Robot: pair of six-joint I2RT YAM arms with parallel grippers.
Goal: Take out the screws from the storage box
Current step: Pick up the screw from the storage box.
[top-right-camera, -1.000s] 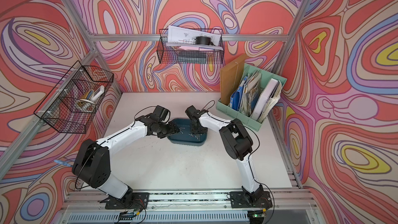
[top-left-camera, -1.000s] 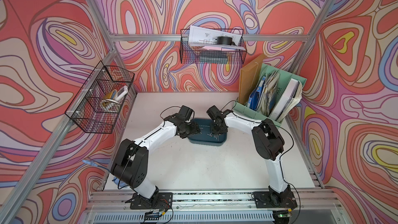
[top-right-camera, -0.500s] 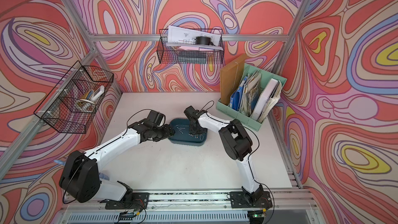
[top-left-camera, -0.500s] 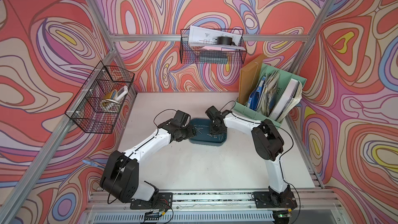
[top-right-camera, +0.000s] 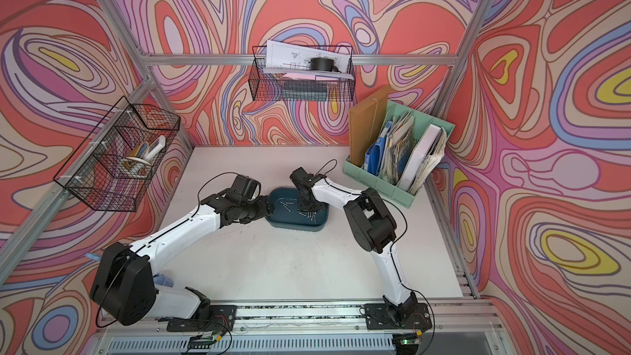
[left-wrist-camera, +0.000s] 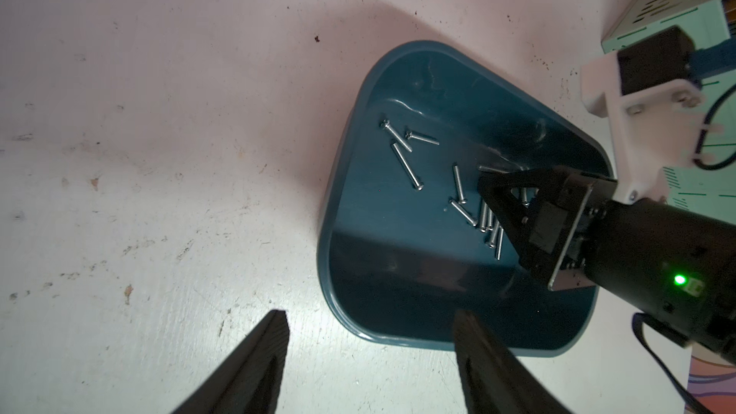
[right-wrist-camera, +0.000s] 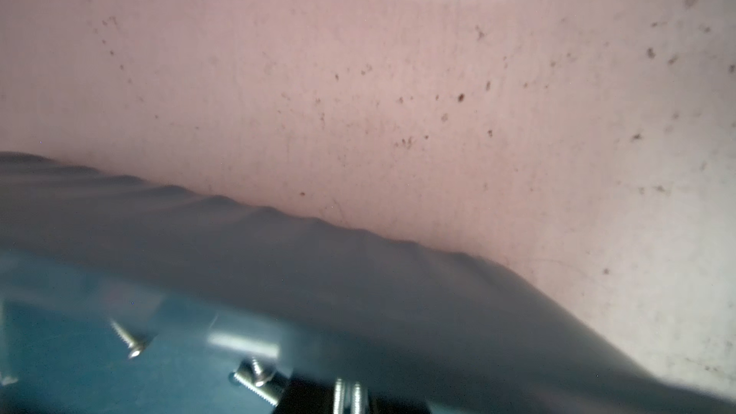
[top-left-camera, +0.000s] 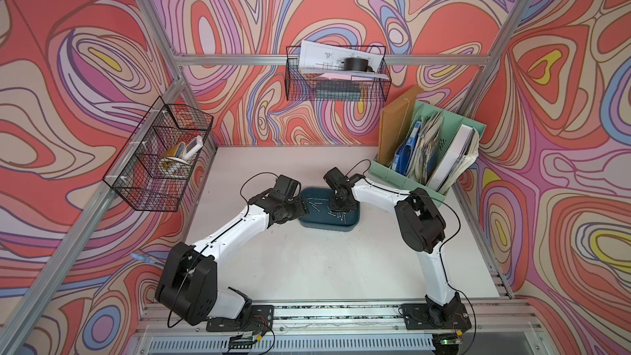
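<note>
The storage box [top-left-camera: 324, 227] [top-right-camera: 294, 227] [left-wrist-camera: 338, 201] is a shallow dark teal tray in the middle of the white table. Several thin silver screws [top-left-camera: 336, 214] [top-right-camera: 310, 214] [left-wrist-camera: 406, 161] lie loose in it. My right gripper [top-left-camera: 338, 204] [top-right-camera: 307, 203] [left-wrist-camera: 492, 193] points down into the tray among the screws. In the right wrist view two screw shafts [right-wrist-camera: 346, 394] sit side by side between its dark fingers, right gripper [right-wrist-camera: 347, 402]. My left gripper [top-left-camera: 300, 209] [top-right-camera: 268, 211] [left-wrist-camera: 370, 318] is open at the tray's left end, one finger over the table, the other over the rim.
A mint-green file organiser [top-left-camera: 392, 177] with papers and a brown folder stands at the back right, close behind the right arm. Black wire baskets hang on the left wall [top-left-camera: 160, 162] and the back wall [top-left-camera: 336, 76]. A blue object [top-left-camera: 146, 258] lies at the table's left edge.
The left arm has drawn back to the left, its gripper moving from over the tray to the tray's left end. The right gripper has stayed in the tray.
</note>
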